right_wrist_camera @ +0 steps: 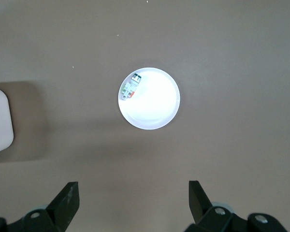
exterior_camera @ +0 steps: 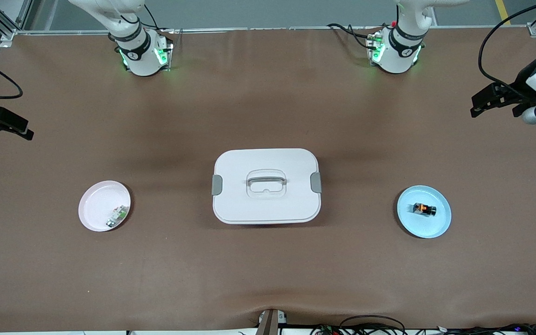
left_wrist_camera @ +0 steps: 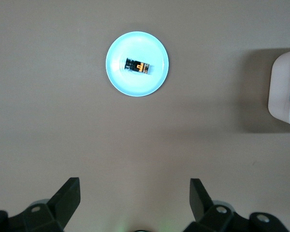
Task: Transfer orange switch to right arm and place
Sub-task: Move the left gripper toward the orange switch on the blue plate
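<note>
The orange switch, a tiny black block with a glowing orange face, lies on a light blue plate toward the left arm's end of the table. The left wrist view shows the switch on that plate. My left gripper hangs high over the table's left-arm end, open and empty, apart from the plate. My right gripper hangs high over the right-arm end, open and empty.
A pink plate toward the right arm's end holds a small white-and-green component, also in the right wrist view. A white lidded box with a handle stands at the table's middle, between the two plates.
</note>
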Robot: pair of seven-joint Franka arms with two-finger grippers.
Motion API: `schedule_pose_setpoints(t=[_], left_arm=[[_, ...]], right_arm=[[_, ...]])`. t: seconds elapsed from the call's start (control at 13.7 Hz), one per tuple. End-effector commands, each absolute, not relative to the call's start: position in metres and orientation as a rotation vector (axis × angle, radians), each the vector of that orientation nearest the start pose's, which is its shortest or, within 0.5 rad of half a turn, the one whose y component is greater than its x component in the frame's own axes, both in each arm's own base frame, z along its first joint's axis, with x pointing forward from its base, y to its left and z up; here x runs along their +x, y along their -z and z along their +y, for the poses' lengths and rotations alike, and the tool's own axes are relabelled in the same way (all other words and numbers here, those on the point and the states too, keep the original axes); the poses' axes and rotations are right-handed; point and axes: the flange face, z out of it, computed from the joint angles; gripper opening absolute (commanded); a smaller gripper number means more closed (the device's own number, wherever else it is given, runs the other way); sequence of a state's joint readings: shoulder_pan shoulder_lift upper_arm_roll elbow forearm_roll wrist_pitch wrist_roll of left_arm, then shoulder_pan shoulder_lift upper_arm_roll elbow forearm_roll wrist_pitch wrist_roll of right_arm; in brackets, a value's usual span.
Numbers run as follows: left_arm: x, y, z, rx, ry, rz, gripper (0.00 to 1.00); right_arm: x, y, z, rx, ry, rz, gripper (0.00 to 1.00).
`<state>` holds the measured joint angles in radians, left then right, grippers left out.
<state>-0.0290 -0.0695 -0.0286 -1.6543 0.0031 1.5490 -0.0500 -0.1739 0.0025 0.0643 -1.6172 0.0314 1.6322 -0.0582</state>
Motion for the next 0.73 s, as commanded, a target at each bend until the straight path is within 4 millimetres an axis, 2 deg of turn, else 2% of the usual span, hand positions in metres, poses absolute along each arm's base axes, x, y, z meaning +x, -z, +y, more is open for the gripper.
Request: schedule_pose_setpoints(t=[0.0,0.22,0.37,0.66], left_arm=[[0.533,-0.625,-0.03,-3.138,-0.072,0.031,1.0],[0.534,-0.627,-0.03,-3.139,-0.065,0.024,1.0],[0.543,-0.611,-0.025,-3.142,-0.116,-0.002,1.0],[0.578,-0.544,-0.024,-3.126,-0.23,0.008,1.0]], right_arm=[[0.552,-0.611,-0.058,-3.106,0.038,0.094,1.0],[0.552,-0.611,-0.058,-3.106,0.038,0.094,1.0],[0.552,-0.611,-0.057,-3.106,0.038,0.091,1.0],[0.552,-0.611,-0.058,-3.106,0.038,0.094,1.0]])
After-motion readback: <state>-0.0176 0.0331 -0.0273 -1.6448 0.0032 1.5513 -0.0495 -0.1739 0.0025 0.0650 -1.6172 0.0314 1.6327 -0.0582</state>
